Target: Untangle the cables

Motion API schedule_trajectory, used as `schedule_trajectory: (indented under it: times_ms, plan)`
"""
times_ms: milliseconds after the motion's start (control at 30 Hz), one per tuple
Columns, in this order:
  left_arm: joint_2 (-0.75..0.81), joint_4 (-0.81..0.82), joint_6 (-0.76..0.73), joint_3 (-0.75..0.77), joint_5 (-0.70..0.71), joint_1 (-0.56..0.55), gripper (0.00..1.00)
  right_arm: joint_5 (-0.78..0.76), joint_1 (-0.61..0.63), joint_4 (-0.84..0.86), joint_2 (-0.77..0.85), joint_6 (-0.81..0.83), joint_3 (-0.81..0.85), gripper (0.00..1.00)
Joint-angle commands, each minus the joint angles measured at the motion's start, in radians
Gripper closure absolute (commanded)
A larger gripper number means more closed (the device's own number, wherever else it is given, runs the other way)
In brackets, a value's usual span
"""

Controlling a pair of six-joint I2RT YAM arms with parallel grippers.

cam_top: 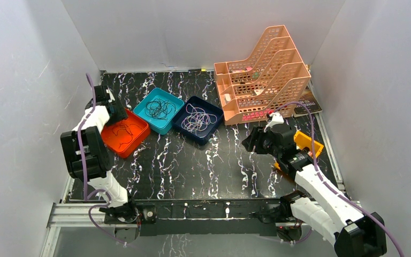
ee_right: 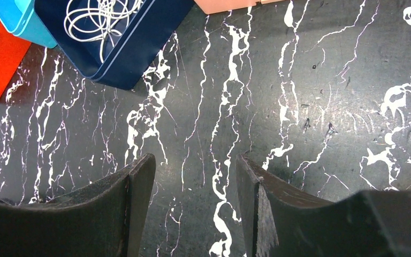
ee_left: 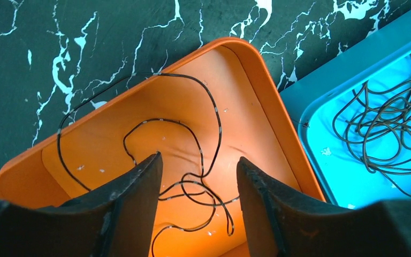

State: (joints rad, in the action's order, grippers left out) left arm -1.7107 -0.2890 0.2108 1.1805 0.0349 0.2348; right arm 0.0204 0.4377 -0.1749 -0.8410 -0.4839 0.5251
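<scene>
Hovering over cable (ee_left: 163,121), left jaws apart

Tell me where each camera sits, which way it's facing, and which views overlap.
Top external: above and behind the robot, looking down at the table; both arms show, with left tool and right tool.
Left wrist: on the left wrist, looking down into the orange tray; its own open tool shows.
Right wrist: on the right wrist, looking down at the table; its own open tool shows.
Shared: both wrist views catch the orange tray and teal tray.
</scene>
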Motion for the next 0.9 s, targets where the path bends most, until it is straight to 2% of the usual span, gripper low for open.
schedule_trajectory:
  times_ms: [0,400,867]
  plan:
    - [-0.026,-0.001,-0.037,0.041,-0.041,0.008,0.52,0.010,-0.005,0.058,-0.003,0.018,-0.004,0.35]
    - [-0.005,-0.006,-0.047,0.016,-0.091,0.005,0.99,0.003,-0.004,0.050,0.022,0.015,-0.016,0.35]
    - [0.166,-0.031,-0.006,-0.111,-0.136,-0.053,1.00,0.008,-0.006,0.061,0.014,0.010,-0.024,0.35]
